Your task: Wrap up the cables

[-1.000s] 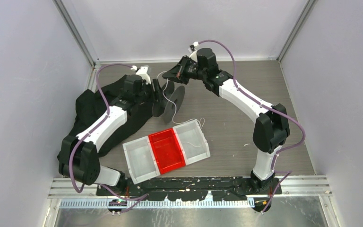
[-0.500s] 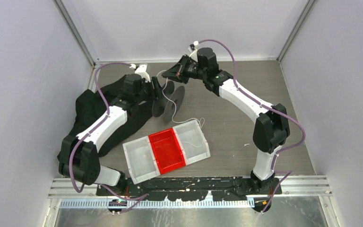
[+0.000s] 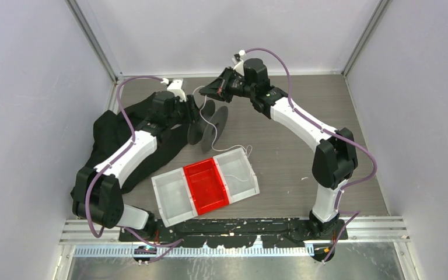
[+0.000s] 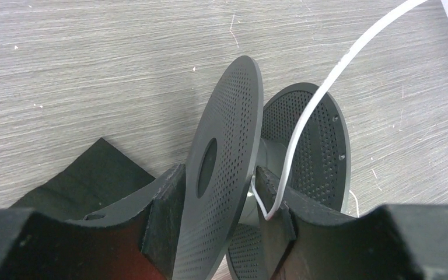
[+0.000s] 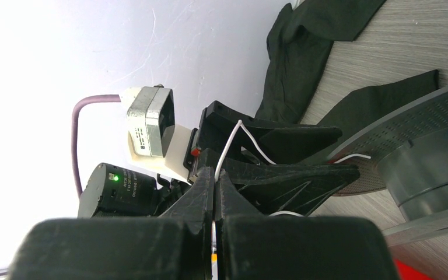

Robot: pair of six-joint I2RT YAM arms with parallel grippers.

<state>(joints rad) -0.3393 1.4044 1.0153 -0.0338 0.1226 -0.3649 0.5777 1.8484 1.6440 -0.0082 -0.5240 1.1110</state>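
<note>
A black spool point(image 3: 210, 124) with two perforated flanges stands at the table's middle back. My left gripper point(image 3: 191, 111) straddles its near flange point(image 4: 227, 151), with the pads loosely at both of the flange's sides. A thin white cable point(image 4: 326, 87) comes down between the flanges and hooks over my left gripper's fingertip point(image 4: 271, 204) at the hub. Just behind the spool, my right gripper point(image 3: 210, 90) is shut on the same cable point(image 5: 227, 146), which shows between its fingers point(image 5: 204, 192). The cable's loose end point(image 3: 238, 147) trails into the tray.
A three-part tray point(image 3: 172, 195), white, red and white, lies in front of the spool, with cable in its right compartment. A black cloth point(image 3: 108, 131) is heaped under the left arm and against the left wall. The enclosure walls stand close behind both grippers.
My left wrist has shifted very slightly at the spool. The right arm, spool and tray have not moved.
</note>
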